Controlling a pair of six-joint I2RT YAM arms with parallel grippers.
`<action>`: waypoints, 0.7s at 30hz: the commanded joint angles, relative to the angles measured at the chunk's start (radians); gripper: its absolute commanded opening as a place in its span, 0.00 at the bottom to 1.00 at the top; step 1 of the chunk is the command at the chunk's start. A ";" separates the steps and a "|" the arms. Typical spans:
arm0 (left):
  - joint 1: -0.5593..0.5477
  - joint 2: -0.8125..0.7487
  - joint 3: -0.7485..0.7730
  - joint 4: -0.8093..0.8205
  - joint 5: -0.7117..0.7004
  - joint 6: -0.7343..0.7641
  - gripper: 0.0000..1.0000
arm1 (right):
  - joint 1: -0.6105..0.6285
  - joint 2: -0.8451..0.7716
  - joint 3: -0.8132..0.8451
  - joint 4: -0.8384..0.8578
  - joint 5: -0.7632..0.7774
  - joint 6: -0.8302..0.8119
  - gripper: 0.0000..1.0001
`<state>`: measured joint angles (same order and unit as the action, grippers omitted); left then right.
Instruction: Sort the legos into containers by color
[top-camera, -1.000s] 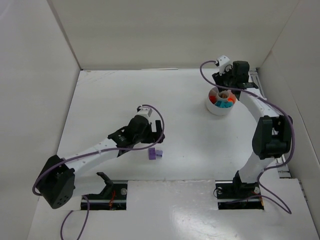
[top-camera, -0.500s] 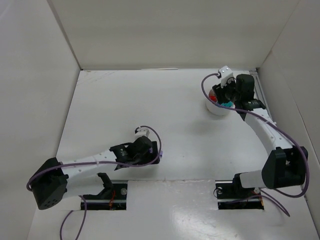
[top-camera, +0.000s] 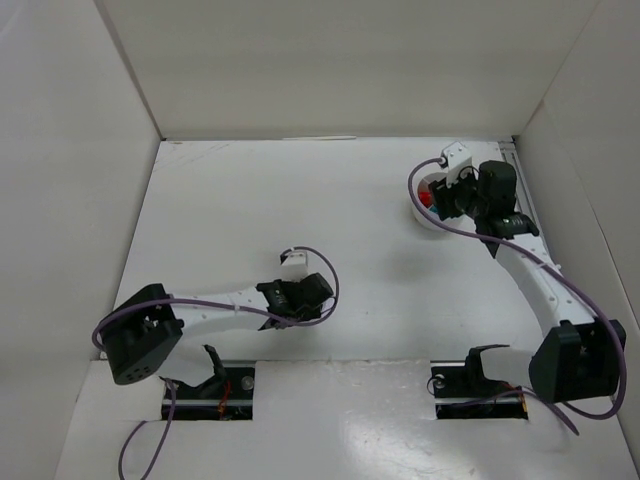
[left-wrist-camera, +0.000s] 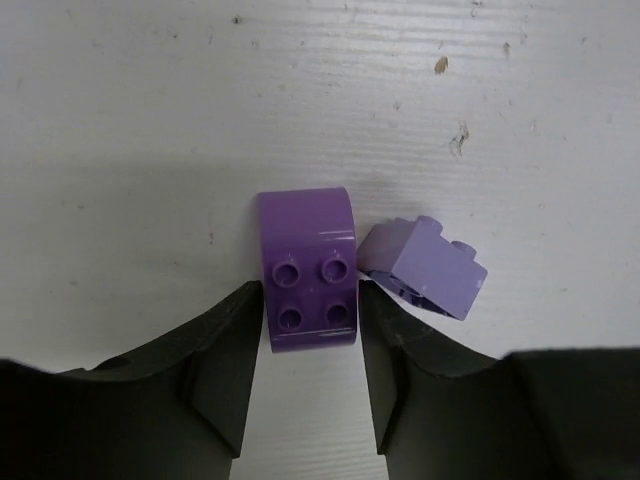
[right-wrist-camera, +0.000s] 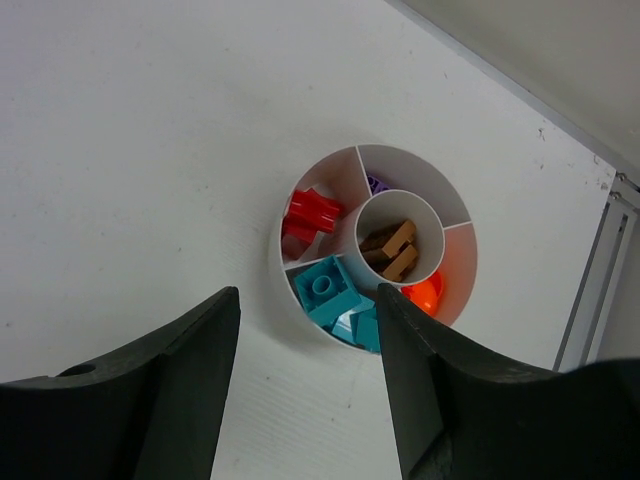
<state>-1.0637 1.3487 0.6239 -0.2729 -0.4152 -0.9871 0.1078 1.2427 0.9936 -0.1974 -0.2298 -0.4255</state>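
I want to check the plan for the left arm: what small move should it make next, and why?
Probably close the left gripper on the rounded purple brick. Its fingers flank the brick, at or near contact. A paler purple brick lies tilted beside one finger, so close gently.

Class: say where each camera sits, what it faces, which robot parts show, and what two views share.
Top external: above, behind the bases, looking down at white table; both arms show.
Left wrist: looks down; left gripper is closing on a rounded purple plastic brick.
Right wrist: above the round white divided dish; open right gripper shows.
Shared: that dish, top and right wrist.
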 joint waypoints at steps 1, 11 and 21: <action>-0.010 0.061 0.020 -0.055 -0.042 -0.024 0.38 | 0.010 -0.057 -0.004 0.004 -0.022 0.011 0.62; -0.110 -0.061 0.091 -0.172 -0.152 0.022 0.15 | 0.010 -0.120 -0.024 -0.108 -0.230 0.048 0.65; -0.154 -0.307 0.021 0.323 -0.143 0.654 0.15 | 0.122 -0.042 -0.035 -0.070 -0.686 0.132 0.67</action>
<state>-1.2060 1.1103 0.6815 -0.1848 -0.5671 -0.6125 0.1902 1.1740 0.9504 -0.3046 -0.7170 -0.3428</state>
